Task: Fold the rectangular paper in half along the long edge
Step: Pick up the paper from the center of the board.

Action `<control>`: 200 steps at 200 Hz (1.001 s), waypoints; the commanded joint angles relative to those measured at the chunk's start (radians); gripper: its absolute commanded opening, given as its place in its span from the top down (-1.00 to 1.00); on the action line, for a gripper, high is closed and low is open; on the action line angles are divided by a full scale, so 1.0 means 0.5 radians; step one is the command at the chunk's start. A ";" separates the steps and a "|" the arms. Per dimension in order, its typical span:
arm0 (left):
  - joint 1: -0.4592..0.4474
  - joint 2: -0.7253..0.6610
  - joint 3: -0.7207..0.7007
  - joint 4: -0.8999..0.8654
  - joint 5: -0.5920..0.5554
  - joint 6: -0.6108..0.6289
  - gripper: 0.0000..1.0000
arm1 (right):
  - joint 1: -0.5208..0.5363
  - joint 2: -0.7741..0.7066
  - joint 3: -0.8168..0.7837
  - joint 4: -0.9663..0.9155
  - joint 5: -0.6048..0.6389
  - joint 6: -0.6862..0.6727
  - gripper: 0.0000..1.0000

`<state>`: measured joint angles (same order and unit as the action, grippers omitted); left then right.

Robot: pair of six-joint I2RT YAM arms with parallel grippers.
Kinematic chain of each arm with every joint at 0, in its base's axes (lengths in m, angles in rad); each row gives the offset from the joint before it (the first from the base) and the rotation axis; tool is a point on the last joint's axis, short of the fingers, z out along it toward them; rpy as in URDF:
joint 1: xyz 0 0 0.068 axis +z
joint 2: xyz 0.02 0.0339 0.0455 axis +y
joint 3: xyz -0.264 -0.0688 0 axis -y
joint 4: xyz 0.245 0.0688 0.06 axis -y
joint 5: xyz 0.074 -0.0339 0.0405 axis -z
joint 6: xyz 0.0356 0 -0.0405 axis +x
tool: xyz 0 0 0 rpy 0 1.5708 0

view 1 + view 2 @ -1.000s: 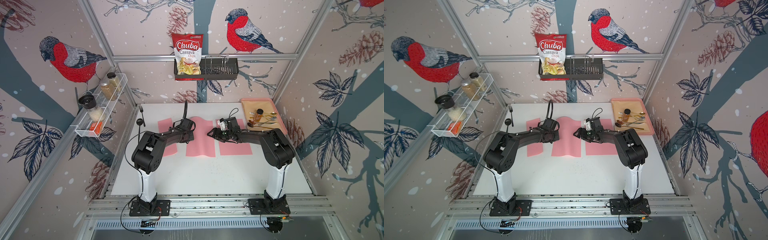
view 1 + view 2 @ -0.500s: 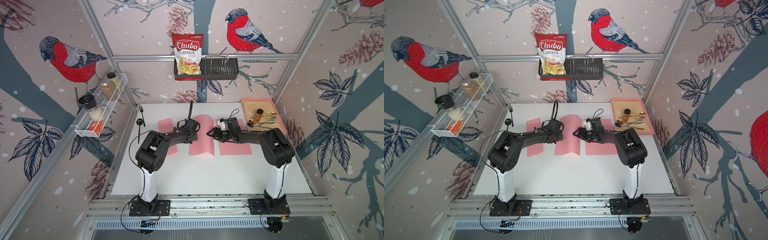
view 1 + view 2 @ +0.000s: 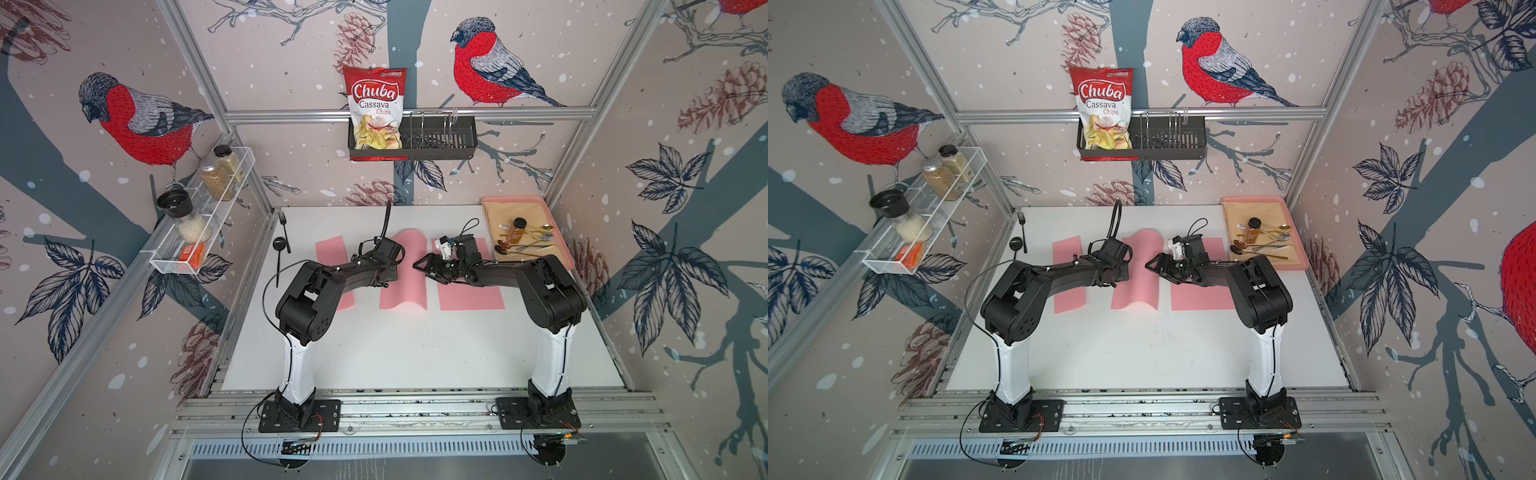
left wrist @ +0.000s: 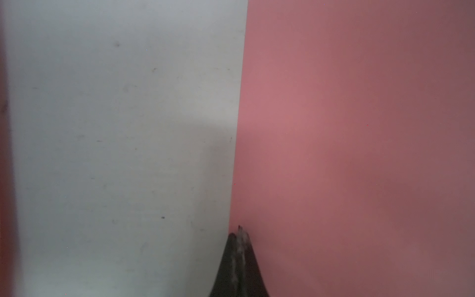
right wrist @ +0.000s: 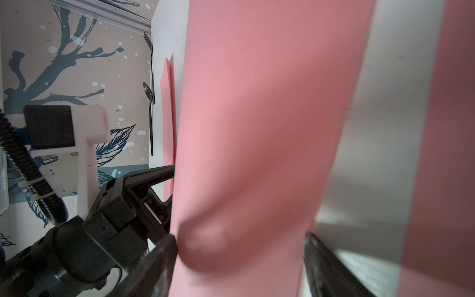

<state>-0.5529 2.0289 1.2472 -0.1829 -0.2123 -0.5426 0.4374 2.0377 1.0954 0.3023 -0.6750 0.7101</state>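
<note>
Pink rectangular paper (image 3: pixel 405 291) sits mid-desk (image 3: pixel 415 353), humped into an arch between two flat pink sheets (image 3: pixel 471 297). My left claw (image 4: pixel 239 233) is closed tight at its long edge; I cannot tell whether it grips. My right claw (image 5: pixel 239 244) gapes wide astride the hump. Risk: pressing now may crease it crooked, since the edges look unaligned

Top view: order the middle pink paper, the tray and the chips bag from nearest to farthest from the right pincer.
1. The middle paper: centre of the scene, right at the right pincer.
2. The tray: back right, beyond the right arm.
3. The chips bag: up on the back wall, in the rack.
</note>
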 commanded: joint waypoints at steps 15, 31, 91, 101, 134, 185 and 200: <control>-0.033 0.065 -0.031 -0.383 0.173 0.010 1.00 | -0.013 0.016 -0.009 0.088 -0.052 0.090 -0.59; -0.042 0.069 -0.032 -0.384 0.176 0.009 1.00 | -0.018 0.023 -0.012 0.126 -0.074 0.118 -0.60; -0.077 0.078 -0.019 -0.392 0.168 0.007 1.00 | -0.026 0.042 -0.049 0.290 -0.108 0.228 -0.67; -0.081 0.075 -0.023 -0.392 0.169 0.006 1.00 | -0.025 0.044 -0.049 0.299 -0.114 0.233 -0.69; -0.087 0.064 -0.030 -0.390 0.172 0.002 1.00 | -0.027 0.047 -0.042 0.320 -0.116 0.249 -0.74; -0.095 0.041 -0.042 -0.371 0.184 -0.006 1.00 | -0.007 0.085 0.040 0.232 -0.104 0.213 -0.74; -0.094 0.041 -0.048 -0.355 0.202 -0.011 1.00 | 0.010 0.104 0.085 0.154 -0.077 0.171 -0.73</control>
<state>-0.5892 2.0289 1.2430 -0.1658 -0.2485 -0.5426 0.4297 2.0773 1.1091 0.4244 -0.7231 0.8333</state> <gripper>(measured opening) 0.048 0.872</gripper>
